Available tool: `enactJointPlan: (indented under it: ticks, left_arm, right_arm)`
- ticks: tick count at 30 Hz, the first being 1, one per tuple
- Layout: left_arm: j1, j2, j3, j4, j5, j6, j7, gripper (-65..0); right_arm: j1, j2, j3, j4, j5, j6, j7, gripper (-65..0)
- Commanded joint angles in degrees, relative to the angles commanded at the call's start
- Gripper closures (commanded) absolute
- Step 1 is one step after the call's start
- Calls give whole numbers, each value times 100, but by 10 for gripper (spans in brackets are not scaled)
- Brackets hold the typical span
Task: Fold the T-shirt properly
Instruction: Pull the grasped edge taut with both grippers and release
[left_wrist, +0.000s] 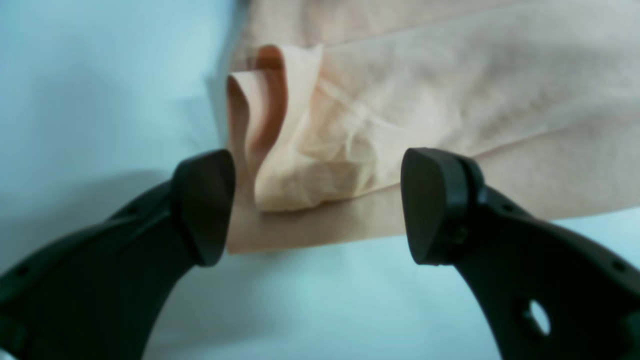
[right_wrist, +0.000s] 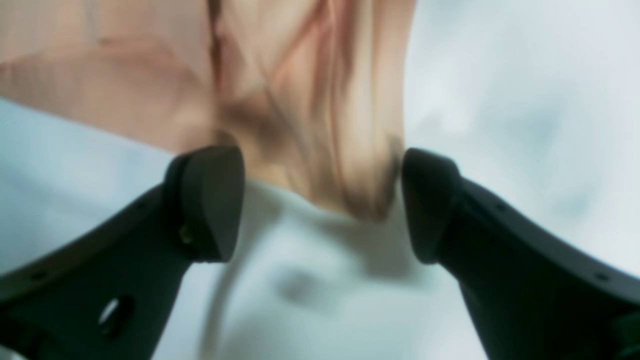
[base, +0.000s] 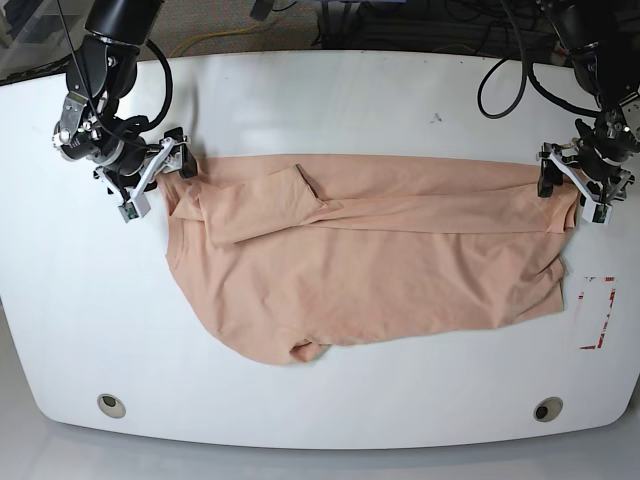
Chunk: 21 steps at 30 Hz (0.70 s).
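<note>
Left gripper (left_wrist: 318, 205) fingers spread, released | right gripper (right_wrist: 322, 202) fingers spread, released | peach thin-fabric T-shirt (base: 380, 265) flat on white table (base: 330, 100), grippers at 3 and 9 o'clock

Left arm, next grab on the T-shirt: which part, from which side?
Judging from the left wrist view, take the bunched corner of the T-shirt, coming in from the table edge side. It stands up in folds, so the open left hand could close around it; the flat layers beside it offer no such lip.
</note>
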<state>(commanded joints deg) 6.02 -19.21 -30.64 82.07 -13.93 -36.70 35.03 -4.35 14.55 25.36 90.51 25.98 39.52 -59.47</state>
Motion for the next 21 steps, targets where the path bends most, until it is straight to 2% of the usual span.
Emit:
enactJointPlan:
  ticks: [2, 3, 5, 8, 10, 13, 15, 18, 21]
  left_arm:
    - [-9, 0, 9, -185, 0, 0, -114, -478]
    - [-9, 0, 18, -290, 0, 0, -132, -478]
    - [-26, -9, 18, -422, 0, 9, -141, -476]
    - [-114, -9, -35, -484, 18, 9, -141, -453]
    - [-149, -9, -35, -615, 149, 9, -141, -374]
    - [-167, -9, -35, -844, 308, -26, -141, -260]
    - [-167, -9, -18, -905, 316, -35, -141, -193]
    - [-114, -9, 0, -862, 316, -44, -105, -144]
    - [62, -9, -18, -826, 325, -202, -105, -142]
  right_arm:
    - [62, -9, 0, -114, -9, 0, 9, -452]
    - [105, -9, 0, -211, -9, 0, 18, -428]
    - [114, -9, 0, -343, -9, 0, 44, -361]
    - [114, -9, 0, -431, -9, 0, 220, -227]
    - [105, -9, 0, -431, -9, 0, 281, -136]
    - [79, -9, 0, -431, 9, 0, 281, -63]
    - [44, -9, 0, -404, 18, 0, 281, -52]
    - [-105, 9, 0, -369, 35, 9, 281, -51]
    - [-255, 18, 0, -167, 26, 9, 281, -51]
